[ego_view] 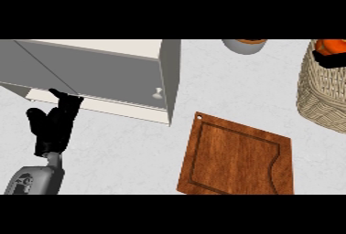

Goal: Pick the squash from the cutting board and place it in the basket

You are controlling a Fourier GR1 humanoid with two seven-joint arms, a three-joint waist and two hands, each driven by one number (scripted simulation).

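Squash [330, 45] half hidden atop basket [323, 98] at right edge, right hand [332, 61] with fingers curled around it (hand mostly cut off), cutting board [236, 160] well apart on tabletop [236, 87], left hand [54, 125] resting, fingers relaxed, by cabinet [101, 68].

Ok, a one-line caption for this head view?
Cutting board bare; right hand and orange squash at the basket top; left hand resting open by the cabinet.

Red-brown wood-grained cutting board [236, 157], beige woven basket [321, 98], orange squash [332, 45] — pale grey counter [121, 160]
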